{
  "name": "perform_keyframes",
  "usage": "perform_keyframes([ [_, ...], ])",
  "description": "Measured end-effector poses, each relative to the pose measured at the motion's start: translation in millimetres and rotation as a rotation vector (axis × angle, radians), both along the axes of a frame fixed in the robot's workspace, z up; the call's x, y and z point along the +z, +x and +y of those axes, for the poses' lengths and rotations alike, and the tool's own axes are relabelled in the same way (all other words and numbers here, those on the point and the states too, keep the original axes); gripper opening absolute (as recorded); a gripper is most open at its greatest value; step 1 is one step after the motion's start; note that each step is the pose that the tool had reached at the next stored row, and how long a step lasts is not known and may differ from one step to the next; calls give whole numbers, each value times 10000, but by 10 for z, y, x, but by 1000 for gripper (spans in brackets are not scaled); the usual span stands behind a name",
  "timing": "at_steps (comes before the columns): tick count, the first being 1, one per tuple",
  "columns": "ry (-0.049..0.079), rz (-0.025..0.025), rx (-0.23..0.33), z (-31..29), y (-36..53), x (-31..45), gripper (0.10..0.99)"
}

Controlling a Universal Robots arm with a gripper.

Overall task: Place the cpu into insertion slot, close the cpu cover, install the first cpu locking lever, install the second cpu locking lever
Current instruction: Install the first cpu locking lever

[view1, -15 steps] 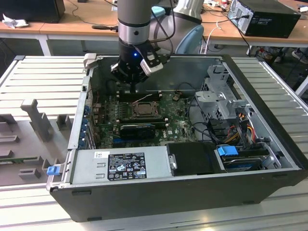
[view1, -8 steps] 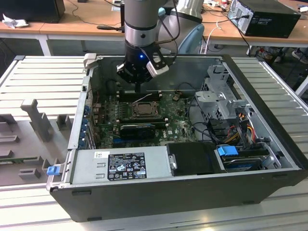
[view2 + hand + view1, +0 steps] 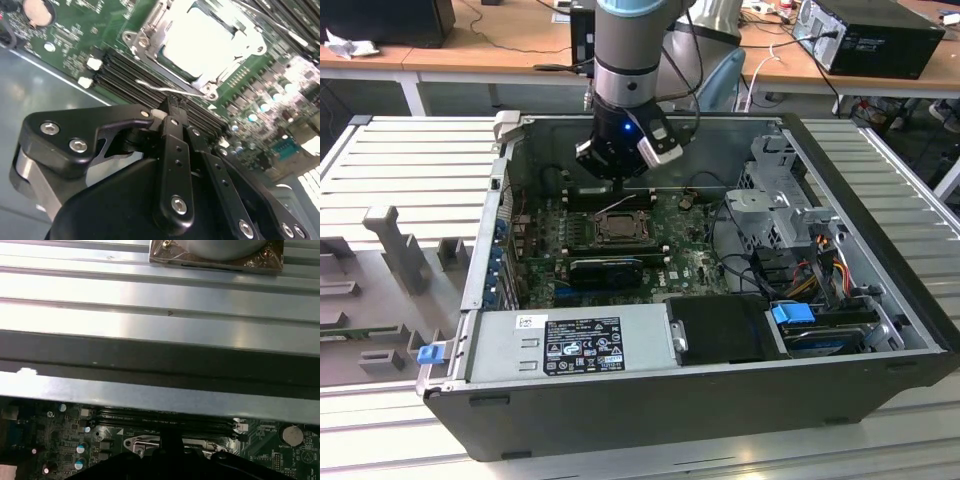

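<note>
The small flat square cpu with its pale silver-grey metal top (image 3: 200,37) is seen seated in the square dark insertion slot with a metal rim (image 3: 617,228) on the green motherboard (image 3: 85,22), inside the open dark grey computer case (image 3: 720,400); the thin silver-grey hinged cpu cover (image 3: 210,82) appears to be laid flat around the chip, so the first 2 steps are judged done; the black gripper (image 3: 173,104) is poised low at the socket's edge, over the long black memory slots (image 3: 125,72), and its 2 fingers are drawn together with nothing plainly seen between them; just beyond the tips a thin bright wire locking lever (image 3: 165,90) is seen standing off the socket's side, and whether it is touched cannot be told; the step in hand is judged to be the seating of 1 locking lever; to be done well, the wire should be met squarely by the closed tips, so that it is not let slip sideways onto the memory slots; it should be swung down and tucked under its hook, not merely pushed flat; force should be kept modest, since cover and chip are loaded by the lever.
</note>
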State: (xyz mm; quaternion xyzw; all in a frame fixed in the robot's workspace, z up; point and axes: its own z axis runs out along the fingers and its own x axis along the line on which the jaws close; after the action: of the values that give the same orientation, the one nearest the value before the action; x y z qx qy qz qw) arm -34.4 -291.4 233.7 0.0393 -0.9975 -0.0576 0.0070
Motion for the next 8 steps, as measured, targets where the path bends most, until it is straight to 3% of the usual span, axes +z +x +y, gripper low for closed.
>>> perform_keyframes([
  [8,0,0,1,43,136,-86,106],
])
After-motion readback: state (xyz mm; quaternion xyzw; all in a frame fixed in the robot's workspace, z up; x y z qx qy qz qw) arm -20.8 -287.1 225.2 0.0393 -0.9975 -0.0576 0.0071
